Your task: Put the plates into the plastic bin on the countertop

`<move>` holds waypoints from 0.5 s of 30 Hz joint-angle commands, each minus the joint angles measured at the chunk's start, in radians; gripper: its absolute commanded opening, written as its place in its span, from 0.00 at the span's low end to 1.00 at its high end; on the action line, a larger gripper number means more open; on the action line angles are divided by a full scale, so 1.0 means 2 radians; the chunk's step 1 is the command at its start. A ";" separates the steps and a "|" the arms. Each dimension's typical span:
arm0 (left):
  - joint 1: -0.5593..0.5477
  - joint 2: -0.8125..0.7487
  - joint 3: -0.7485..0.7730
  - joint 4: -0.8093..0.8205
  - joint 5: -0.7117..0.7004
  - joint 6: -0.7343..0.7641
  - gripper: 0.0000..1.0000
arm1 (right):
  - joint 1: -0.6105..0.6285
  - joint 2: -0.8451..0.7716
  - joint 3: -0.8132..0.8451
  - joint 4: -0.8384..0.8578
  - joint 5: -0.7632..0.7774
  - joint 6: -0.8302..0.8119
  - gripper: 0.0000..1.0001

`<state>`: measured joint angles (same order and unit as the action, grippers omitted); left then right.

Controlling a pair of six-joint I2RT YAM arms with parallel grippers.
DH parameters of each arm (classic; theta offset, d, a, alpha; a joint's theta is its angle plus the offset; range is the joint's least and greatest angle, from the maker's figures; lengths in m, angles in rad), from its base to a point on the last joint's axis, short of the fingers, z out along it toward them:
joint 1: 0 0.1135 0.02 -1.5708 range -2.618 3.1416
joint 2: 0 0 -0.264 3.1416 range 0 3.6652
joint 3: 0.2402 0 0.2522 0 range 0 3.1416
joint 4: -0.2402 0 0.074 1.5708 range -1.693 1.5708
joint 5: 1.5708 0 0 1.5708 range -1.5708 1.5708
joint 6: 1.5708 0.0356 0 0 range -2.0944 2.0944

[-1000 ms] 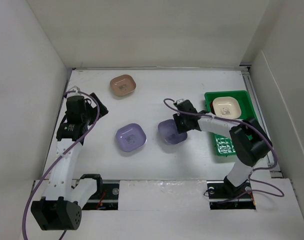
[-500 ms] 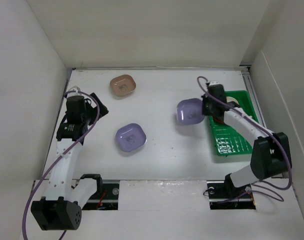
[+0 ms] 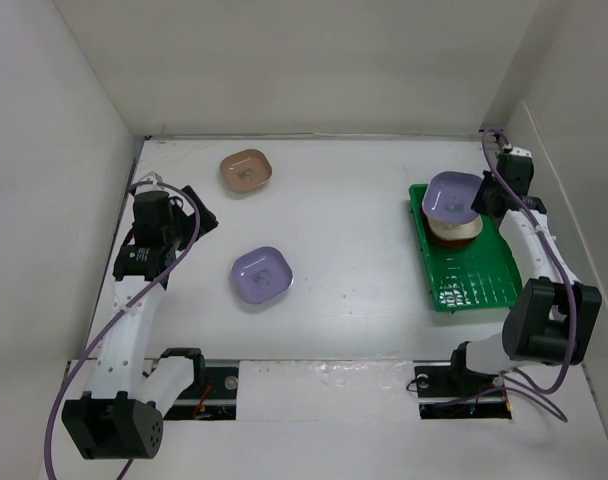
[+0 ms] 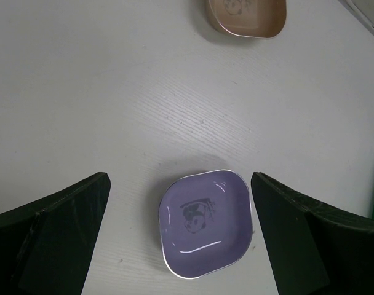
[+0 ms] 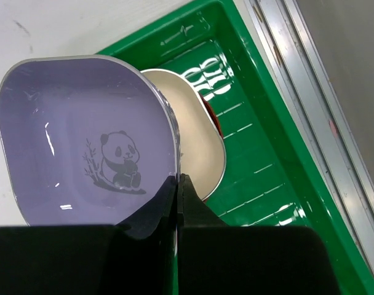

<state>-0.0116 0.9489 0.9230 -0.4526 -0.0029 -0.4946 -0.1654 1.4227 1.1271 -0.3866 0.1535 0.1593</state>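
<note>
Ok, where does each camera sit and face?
Top external: above, behind the robot, facing down on the white countertop; left arm, right arm show.
Left wrist: faces down at a lavender rounded-square plate, framed by the open left tool.
Right wrist: faces down; right tool grips a second lavender plate over the green plastic bin.
Top, right wrist share the bin.

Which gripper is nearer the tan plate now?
Left. The left gripper hovers left of the tan plate; the right gripper holds a lavender plate over the green bin.

Stacked plates (image 3: 456, 235) crowd the bin's (image 3: 474, 288) far end; near end open.
</note>
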 commanded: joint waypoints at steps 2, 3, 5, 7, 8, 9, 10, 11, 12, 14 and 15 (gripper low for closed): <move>-0.001 -0.001 0.004 0.012 0.004 0.006 1.00 | -0.010 0.009 0.014 0.004 -0.013 0.012 0.00; -0.001 -0.001 0.004 0.012 0.004 0.006 1.00 | -0.010 0.009 0.014 0.004 -0.013 0.012 0.09; -0.001 -0.001 0.004 0.012 0.004 0.006 1.00 | -0.003 0.009 0.014 0.004 -0.006 0.012 0.35; -0.001 -0.001 0.004 0.012 0.004 0.006 1.00 | 0.011 -0.009 0.019 -0.001 0.005 0.018 0.61; -0.001 -0.001 0.004 0.012 0.004 0.006 1.00 | 0.011 -0.018 0.019 -0.002 0.005 0.022 0.67; -0.001 -0.001 0.004 0.012 0.004 0.006 1.00 | 0.029 -0.028 0.019 0.005 0.000 0.022 0.74; -0.001 -0.001 0.004 0.012 0.004 0.006 1.00 | 0.041 -0.051 0.019 0.011 -0.005 0.022 0.93; -0.001 -0.001 0.004 0.012 0.004 0.006 1.00 | 0.059 -0.061 0.019 0.011 0.004 0.018 1.00; -0.001 -0.001 0.004 0.012 0.004 0.006 1.00 | 0.079 -0.069 0.019 0.011 0.029 0.018 1.00; -0.001 -0.001 0.004 0.012 0.004 0.006 1.00 | 0.142 -0.075 0.034 -0.004 0.029 0.003 1.00; -0.001 -0.001 0.004 0.012 0.004 0.006 1.00 | 0.161 -0.075 0.040 -0.011 0.029 -0.007 1.00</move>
<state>-0.0116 0.9489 0.9234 -0.4530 -0.0010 -0.4946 0.0467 1.3148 1.1423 -0.4114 0.1905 0.1814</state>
